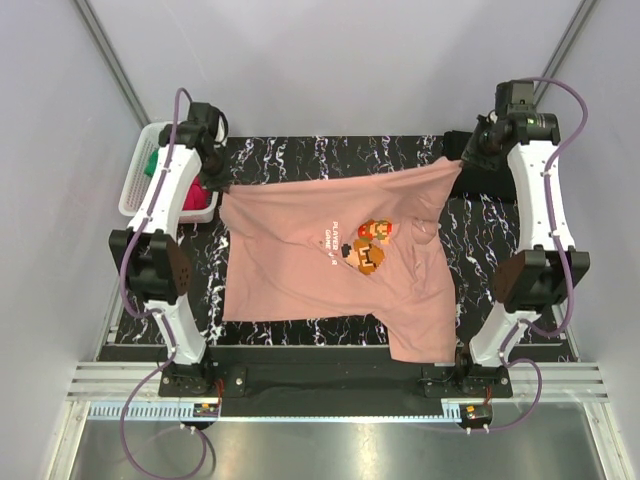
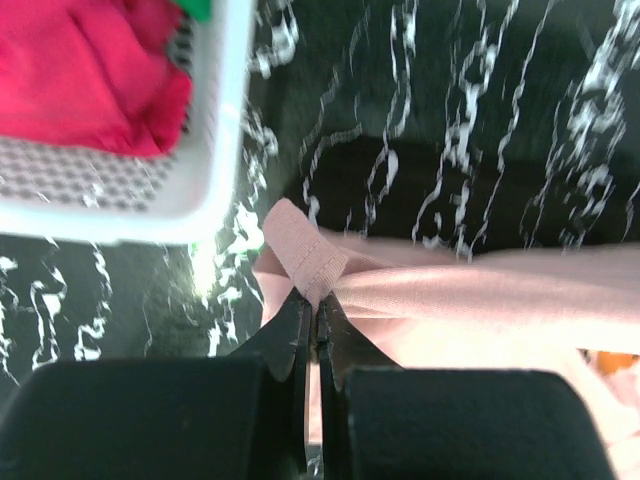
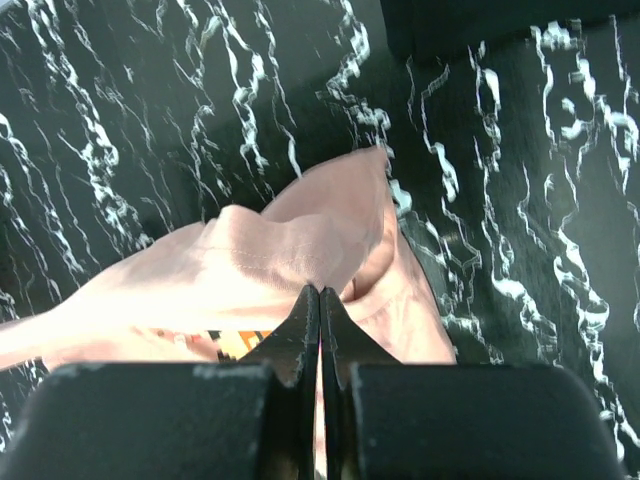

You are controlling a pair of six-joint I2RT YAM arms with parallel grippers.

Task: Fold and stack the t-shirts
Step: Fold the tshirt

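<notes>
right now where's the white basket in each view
top external: white basket at the far left, above centre
left wrist: upper left corner, red cloth inside
right wrist: not in it
shared landmark: the pink t-shirt, in all three views

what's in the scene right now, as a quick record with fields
shirt: salmon-pink t-shirt, print up, far edge stretched between both grippers
left gripper: shut on the shirt's far-left corner
right gripper: shut on the shirt's far-right corner
surface: black marbled table
basket: white, far left, holding red cloth and green cloth
</notes>
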